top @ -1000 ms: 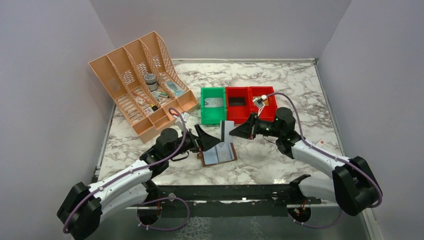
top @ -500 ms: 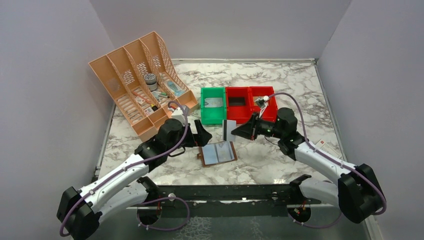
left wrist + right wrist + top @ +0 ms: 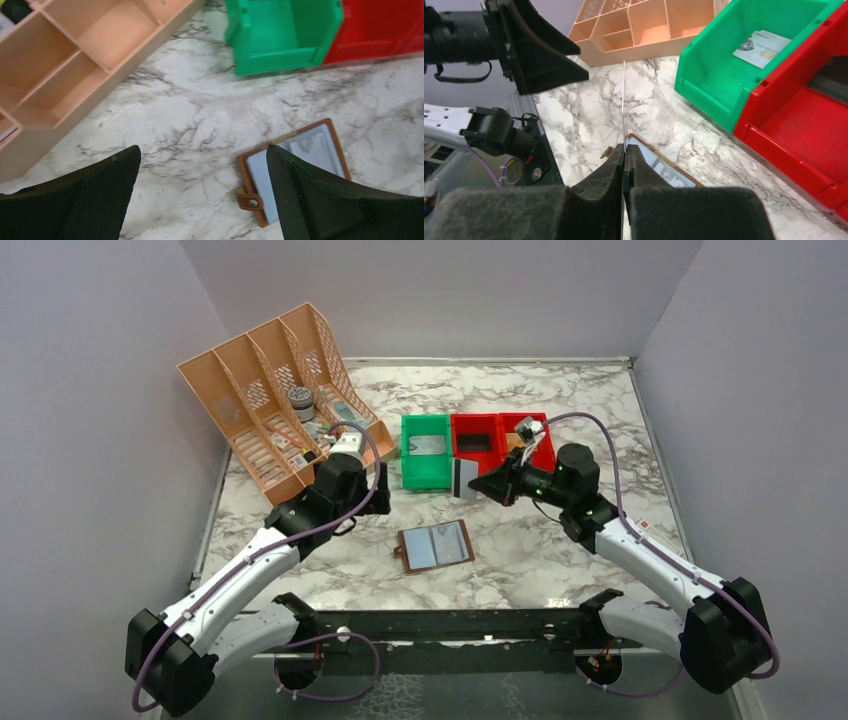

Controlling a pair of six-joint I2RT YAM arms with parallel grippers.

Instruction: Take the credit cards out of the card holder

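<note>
right tool (image 3: pixel 625 150) pinches edge of thin pale grey-blue card (image 3: pixel 624 100) | it looks light, stiff, slippery | left tool (image 3: pixel 202 165) wide open, empty

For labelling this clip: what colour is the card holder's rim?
Brown. The card holder shows it best in the left wrist view.

Marble table (image 3: pixel 560 410): card holder (image 3: pixel 436 546) laid open near green bin (image 3: pixel 425 480), towards the arms; red bins (image 3: pixel 475 420) set right of it, organizer (image 3: pixel 260 390) left.
</note>
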